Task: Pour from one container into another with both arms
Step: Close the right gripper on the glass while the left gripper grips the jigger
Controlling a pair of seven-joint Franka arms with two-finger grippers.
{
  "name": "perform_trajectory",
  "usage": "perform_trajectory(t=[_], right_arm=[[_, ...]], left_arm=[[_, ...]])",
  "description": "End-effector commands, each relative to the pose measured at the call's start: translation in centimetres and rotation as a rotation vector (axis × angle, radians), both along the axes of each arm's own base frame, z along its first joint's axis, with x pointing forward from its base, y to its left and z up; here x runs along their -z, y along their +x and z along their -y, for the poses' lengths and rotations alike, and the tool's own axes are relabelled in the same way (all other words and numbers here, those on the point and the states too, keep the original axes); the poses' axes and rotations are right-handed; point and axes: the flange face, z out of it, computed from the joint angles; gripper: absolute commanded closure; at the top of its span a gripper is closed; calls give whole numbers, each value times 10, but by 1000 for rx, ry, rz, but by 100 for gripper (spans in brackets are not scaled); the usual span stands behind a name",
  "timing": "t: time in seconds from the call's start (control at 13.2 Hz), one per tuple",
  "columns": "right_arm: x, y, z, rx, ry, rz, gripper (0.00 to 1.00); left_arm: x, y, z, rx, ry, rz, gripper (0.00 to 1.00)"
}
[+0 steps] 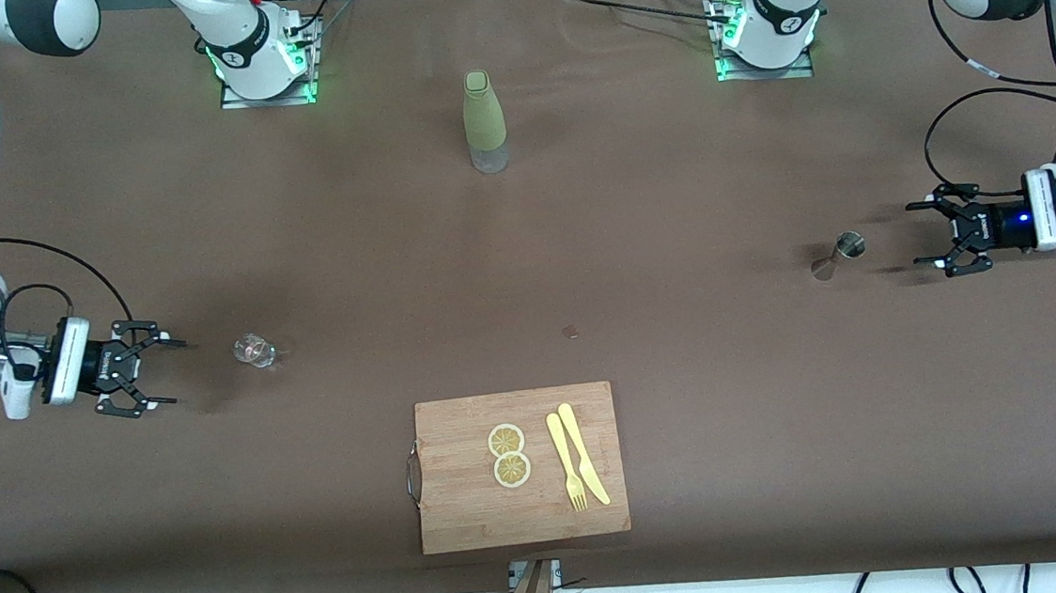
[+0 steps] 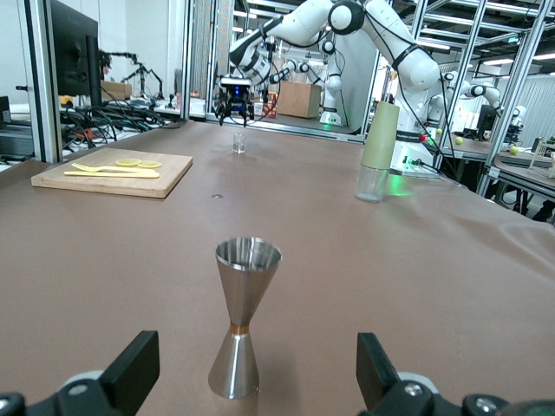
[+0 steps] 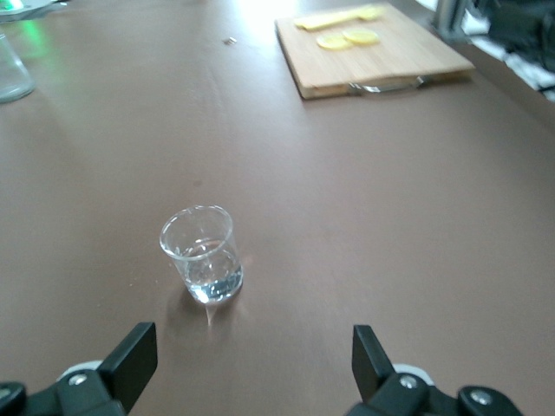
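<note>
The jaws of the left gripper [image 1: 931,240] are spread wide with nothing between them, and they are held low over the tabletop [image 1: 734,393], pointed at a small steel jigger [image 1: 838,254] that stands upright just in front of them without being touched. In the left wrist view the jigger [image 2: 241,316] is seen between the two black fingers [image 2: 130,368], a little way off from them. The jaws of the right gripper [image 1: 162,372] are spread wide too and nothing is held in them. They are kept low at the right arm's end of the tabletop, and a small clear glass [image 1: 254,350] stands near them, apart from the tips. In the right wrist view a little clear liquid can be seen at the bottom of the glass [image 3: 202,254]. An olive green bottle [image 1: 484,121] with a clear base is stood upright between the two arm bases, well apart from both grippers. A wooden cutting board [image 1: 470,518] is laid nearer to the front camera, about midway along the tabletop. On it two lemon slices [image 1: 508,454] are set side by side, touching, and a yellow fork [image 1: 566,463] and a yellow knife [image 1: 584,452] are laid just beside them.
</note>
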Motion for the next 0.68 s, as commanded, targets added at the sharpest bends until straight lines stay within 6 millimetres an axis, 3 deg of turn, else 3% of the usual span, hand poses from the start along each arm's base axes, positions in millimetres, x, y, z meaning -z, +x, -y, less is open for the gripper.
perform_trajectory(t=[0.0,0.3,0.61], right_arm=[[16,-3,-6,-85,87,57,0],[42,-15,-23,-137,216,61,0],[71,-24,-29,-138,268,68,0]], left_arm=[[26,-2,2,0,-39,103,0],[50,-3,18,3,-80,132,0],[60,5,41,12,-110,137,0]])
